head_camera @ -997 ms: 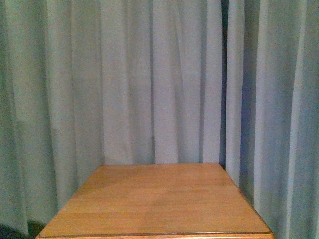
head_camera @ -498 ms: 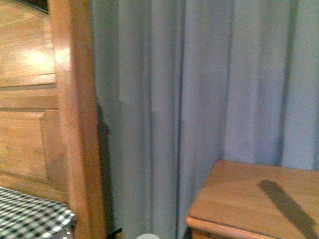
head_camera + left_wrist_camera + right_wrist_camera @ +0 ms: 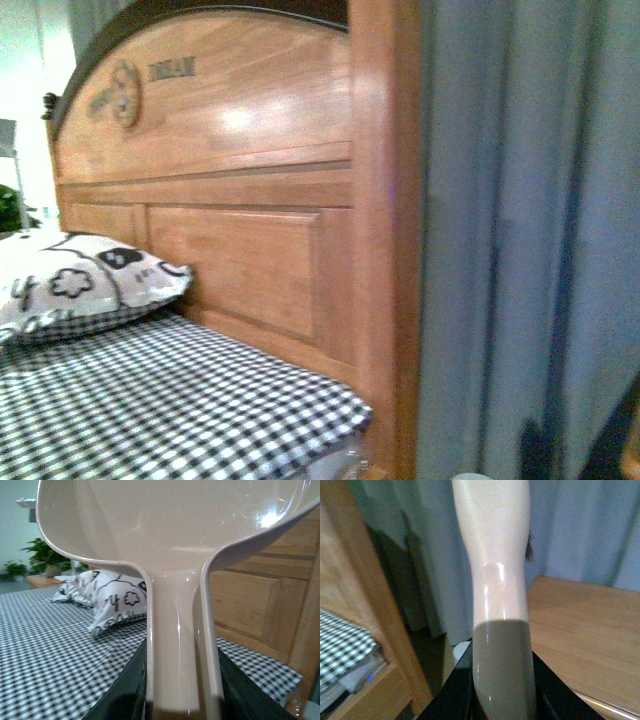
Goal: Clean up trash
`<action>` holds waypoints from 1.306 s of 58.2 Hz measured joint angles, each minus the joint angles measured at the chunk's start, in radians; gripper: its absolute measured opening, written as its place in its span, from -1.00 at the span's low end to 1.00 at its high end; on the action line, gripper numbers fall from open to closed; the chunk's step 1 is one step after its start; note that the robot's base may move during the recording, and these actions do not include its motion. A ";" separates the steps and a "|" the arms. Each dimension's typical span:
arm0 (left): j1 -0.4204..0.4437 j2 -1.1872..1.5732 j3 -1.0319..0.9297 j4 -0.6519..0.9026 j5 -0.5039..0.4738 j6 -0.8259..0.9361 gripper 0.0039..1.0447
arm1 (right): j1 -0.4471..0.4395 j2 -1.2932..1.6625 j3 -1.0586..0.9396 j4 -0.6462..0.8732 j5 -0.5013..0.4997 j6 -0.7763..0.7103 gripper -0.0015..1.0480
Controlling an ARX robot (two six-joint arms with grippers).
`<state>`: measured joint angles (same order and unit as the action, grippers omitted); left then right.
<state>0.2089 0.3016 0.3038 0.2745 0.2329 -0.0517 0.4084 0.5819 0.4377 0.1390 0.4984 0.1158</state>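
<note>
What looks like a clear plastic bottle shows by the bed's corner, near the bedpost. In the left wrist view a beige dustpan fills the frame, its handle running down between the dark jaws of my left gripper, which is shut on it. In the right wrist view my right gripper is shut on the pale handle of the brush, with a few dark bristles showing beside it. Neither gripper appears in the front view.
A bed with a black-and-white checked cover and a wooden headboard fills the front view, a patterned pillow against it. Grey curtains hang to the right. A wooden bedside table stands by the bed's post.
The front view has swung left: from the wooden table and curtains, past the bedpost, onto the headboard, pillow and checked bed cover.
</note>
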 joint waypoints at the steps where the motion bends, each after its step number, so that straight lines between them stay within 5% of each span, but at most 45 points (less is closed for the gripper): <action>1: 0.000 0.000 0.000 0.000 0.000 0.000 -0.48 | 0.000 0.000 0.000 0.000 -0.001 0.000 -0.61; 51: 0.003 -0.005 0.000 0.000 -0.022 -0.006 -0.48 | 0.006 0.003 -0.001 0.000 -0.017 -0.004 -0.62; 55: 0.003 -0.001 0.000 -0.006 0.008 -0.005 -0.48 | 0.005 0.002 -0.002 0.000 -0.006 -0.004 -0.62; 63: 0.030 0.108 0.113 -0.335 0.204 0.053 -0.48 | 0.002 0.001 -0.002 0.000 -0.003 -0.004 -0.62; 76: 0.051 0.323 0.172 -0.394 0.401 0.312 -0.48 | 0.002 0.000 -0.002 0.000 -0.004 -0.004 -0.62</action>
<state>0.2596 0.6243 0.4763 -0.1192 0.6342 0.2600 0.4103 0.5819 0.4362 0.1394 0.4942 0.1120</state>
